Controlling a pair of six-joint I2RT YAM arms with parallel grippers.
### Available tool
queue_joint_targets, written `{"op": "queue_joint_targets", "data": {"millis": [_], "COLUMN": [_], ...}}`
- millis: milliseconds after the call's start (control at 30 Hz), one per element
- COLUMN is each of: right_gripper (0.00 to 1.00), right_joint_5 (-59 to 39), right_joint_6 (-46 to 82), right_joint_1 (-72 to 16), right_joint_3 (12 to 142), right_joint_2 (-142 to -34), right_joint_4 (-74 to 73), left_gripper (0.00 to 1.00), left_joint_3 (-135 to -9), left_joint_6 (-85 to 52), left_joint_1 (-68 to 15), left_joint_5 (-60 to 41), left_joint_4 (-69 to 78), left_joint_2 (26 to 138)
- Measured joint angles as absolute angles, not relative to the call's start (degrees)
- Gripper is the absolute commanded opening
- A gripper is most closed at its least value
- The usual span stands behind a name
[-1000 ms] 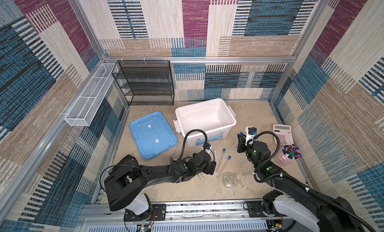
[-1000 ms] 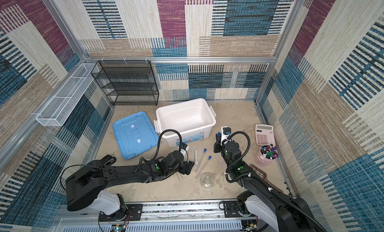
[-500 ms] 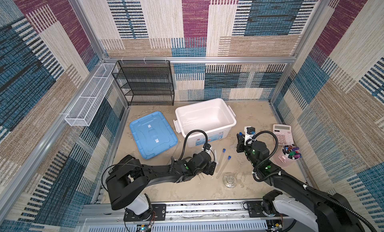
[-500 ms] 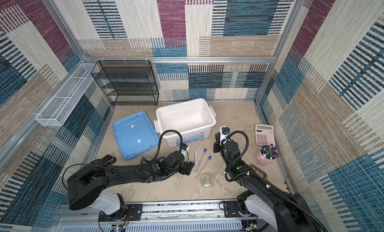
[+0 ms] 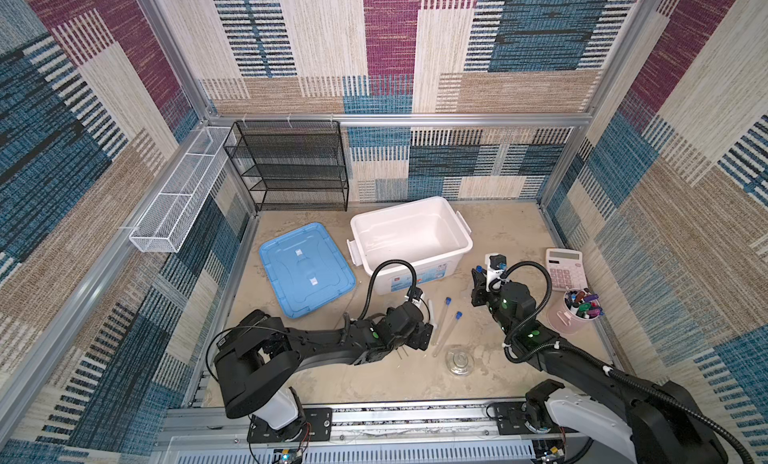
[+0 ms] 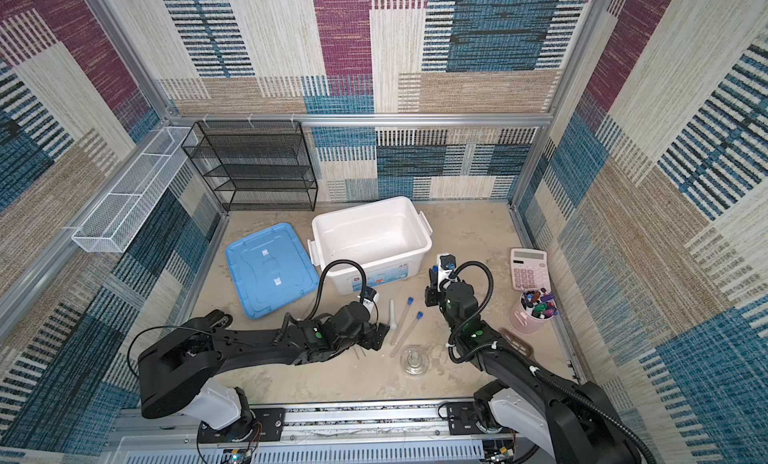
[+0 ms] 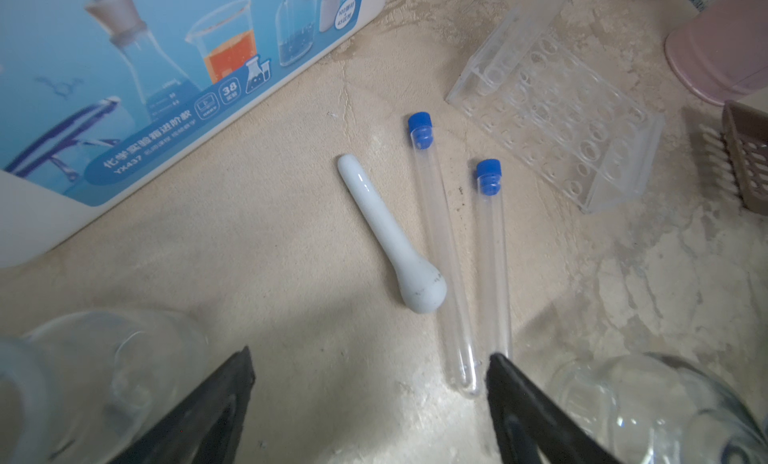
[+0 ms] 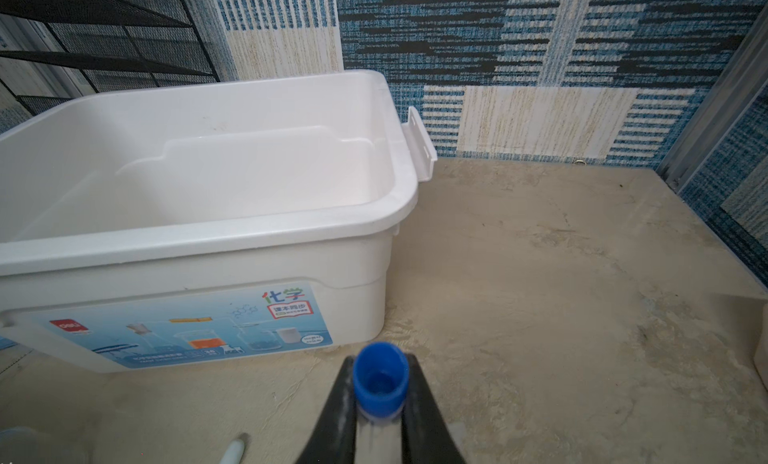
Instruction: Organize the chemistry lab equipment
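In both top views the white bin [image 5: 468,245] looks empty and two blue-capped tubes [image 5: 441,321] lie on the table [image 5: 505,229]; left wrist: left gripper [image 7: 370,358] gaping, empty, near the pestle [image 7: 390,233]; right wrist: right gripper [image 8: 379,360] clamps the third tube [image 8: 380,389], with nearly all the sorting judged still to do.

- Two clear blue-capped plastic tubes [image 7: 440,250] lie parallel, caps toward one o'clock in both top views.
- White ceramic pestle [image 7: 386,229]: just beside them, nine o'clock.
- Round clear glass vessel [image 5: 459,360]: five o'clock.
- Third tube [image 8: 380,377], clamped in right gripper [image 8: 379,364].
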State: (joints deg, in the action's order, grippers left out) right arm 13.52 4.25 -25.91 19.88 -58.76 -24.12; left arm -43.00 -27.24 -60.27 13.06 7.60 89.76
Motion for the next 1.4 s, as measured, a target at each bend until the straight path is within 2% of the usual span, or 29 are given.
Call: {"op": "queue_joint_targets", "data": {"millis": [633, 833, 1133, 1400], "right_gripper": [0.14, 0.18, 0.37, 0.46], "right_joint_5": [15.14, 15.59, 15.59, 15.42], "right_joint_6": [2.96, 2.94, 2.90, 2.96], "right_joint_1": [-27.20, -27.42, -27.62, -27.62], "right_joint_3": [20.05, 20.12, 20.23, 20.23], "right_joint_2": [-61.21, -61.36, -61.47, -60.66], "right_joint_4": [-24.18, -24.21, -24.18, -24.12], "left_gripper": [0.90, 0.90, 0.89, 0.87], "left_joint_3": [-43.35, -43.38, -43.40, -43.42], "left_joint_6": [-27.24, -27.24, -27.24, -27.24], "left_joint_1": [-60.27, -60.27, -60.27, -60.27], "left_joint_5": [13.06, 13.04, 12.67, 12.49], "left_joint_4": [7.66, 7.66, 7.66, 7.66], "left_joint_2": [90.30, 90.32, 90.32, 90.30]}}
